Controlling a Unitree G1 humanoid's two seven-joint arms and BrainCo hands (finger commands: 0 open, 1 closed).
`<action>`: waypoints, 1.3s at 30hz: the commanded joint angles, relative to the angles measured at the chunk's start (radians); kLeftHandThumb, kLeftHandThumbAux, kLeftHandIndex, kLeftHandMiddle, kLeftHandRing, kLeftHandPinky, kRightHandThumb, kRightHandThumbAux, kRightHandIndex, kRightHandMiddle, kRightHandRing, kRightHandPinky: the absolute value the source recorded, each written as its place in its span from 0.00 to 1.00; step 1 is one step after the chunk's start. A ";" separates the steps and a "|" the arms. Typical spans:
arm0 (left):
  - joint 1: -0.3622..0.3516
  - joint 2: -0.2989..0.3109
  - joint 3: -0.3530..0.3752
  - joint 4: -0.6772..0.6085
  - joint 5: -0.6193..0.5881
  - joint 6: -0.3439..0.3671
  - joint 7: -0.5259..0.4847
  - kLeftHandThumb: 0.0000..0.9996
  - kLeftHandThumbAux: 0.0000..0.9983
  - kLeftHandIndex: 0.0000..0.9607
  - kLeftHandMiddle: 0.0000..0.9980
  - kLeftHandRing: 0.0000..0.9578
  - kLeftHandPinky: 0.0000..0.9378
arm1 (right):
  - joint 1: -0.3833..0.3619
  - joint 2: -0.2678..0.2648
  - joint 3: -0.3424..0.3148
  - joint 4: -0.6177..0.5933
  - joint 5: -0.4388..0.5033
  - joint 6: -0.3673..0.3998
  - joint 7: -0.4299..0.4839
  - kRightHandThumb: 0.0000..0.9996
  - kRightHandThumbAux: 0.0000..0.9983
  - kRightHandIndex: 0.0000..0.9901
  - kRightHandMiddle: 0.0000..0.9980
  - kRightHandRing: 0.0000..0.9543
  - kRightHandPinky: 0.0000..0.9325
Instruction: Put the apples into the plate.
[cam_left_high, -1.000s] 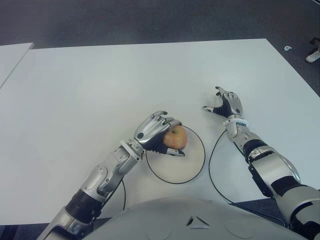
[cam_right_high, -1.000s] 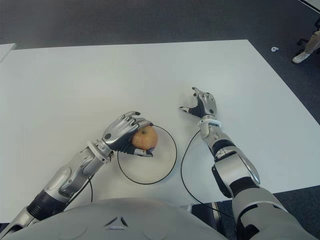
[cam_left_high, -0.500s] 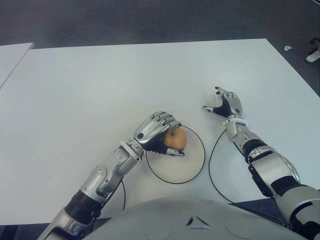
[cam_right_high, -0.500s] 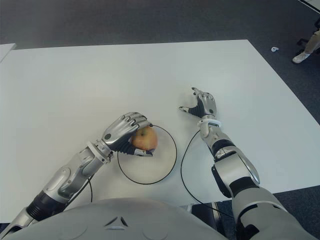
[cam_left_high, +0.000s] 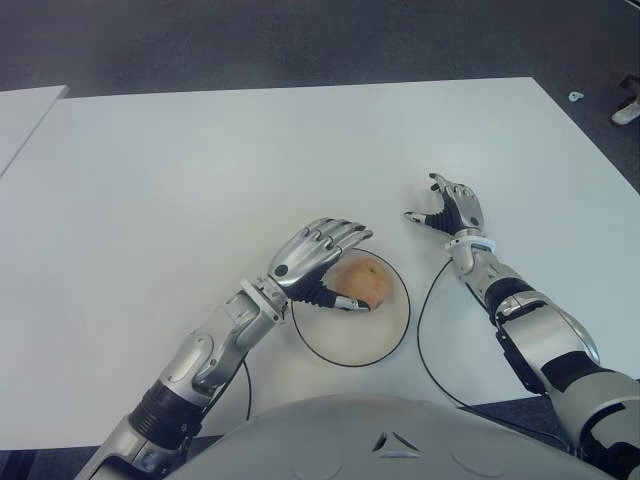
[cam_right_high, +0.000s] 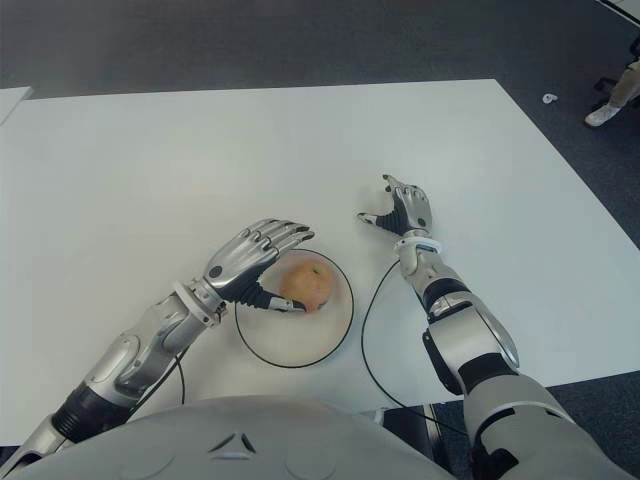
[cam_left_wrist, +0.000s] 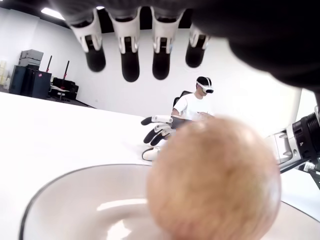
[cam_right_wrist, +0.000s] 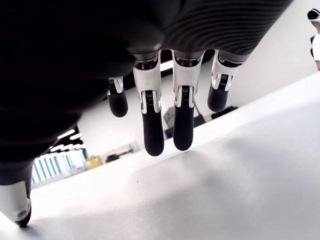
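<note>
A reddish-yellow apple (cam_left_high: 364, 285) lies in the white plate (cam_left_high: 380, 335) with a black rim, near its upper edge. My left hand (cam_left_high: 318, 258) hovers over the apple with its fingers spread out straight; only the thumb tip stays close beside the fruit. In the left wrist view the apple (cam_left_wrist: 215, 180) sits free in the plate (cam_left_wrist: 75, 200) under the raised fingers (cam_left_wrist: 130, 55). My right hand (cam_left_high: 448, 208) shows to the right of the plate with relaxed fingers and holds nothing.
A white table (cam_left_high: 200, 170) carries everything. A black cable (cam_left_high: 425, 330) loops on it between the plate and my right forearm. A second table's corner (cam_left_high: 25, 110) shows at the far left. A seated person (cam_left_wrist: 197, 102) appears in the background of the left wrist view.
My left hand's fingers have opened off the apple, which now lies in the plate, slightly lower and to the right. The right hand has not moved.
</note>
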 joint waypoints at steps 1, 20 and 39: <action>0.005 0.010 0.002 -0.006 0.002 0.014 -0.041 0.22 0.26 0.07 0.07 0.03 0.01 | 0.125 0.118 0.033 0.054 -0.023 0.021 0.052 0.31 0.58 0.11 0.31 0.27 0.07; -0.005 0.023 -0.004 0.004 0.016 0.013 -0.087 0.18 0.24 0.00 0.00 0.00 0.00 | 0.122 0.115 0.039 0.055 -0.030 0.027 0.050 0.36 0.61 0.10 0.30 0.27 0.06; -0.012 -0.024 0.046 0.033 0.030 0.060 0.026 0.16 0.26 0.00 0.00 0.00 0.01 | 0.123 0.113 0.042 0.052 -0.030 0.022 0.049 0.32 0.60 0.10 0.30 0.29 0.09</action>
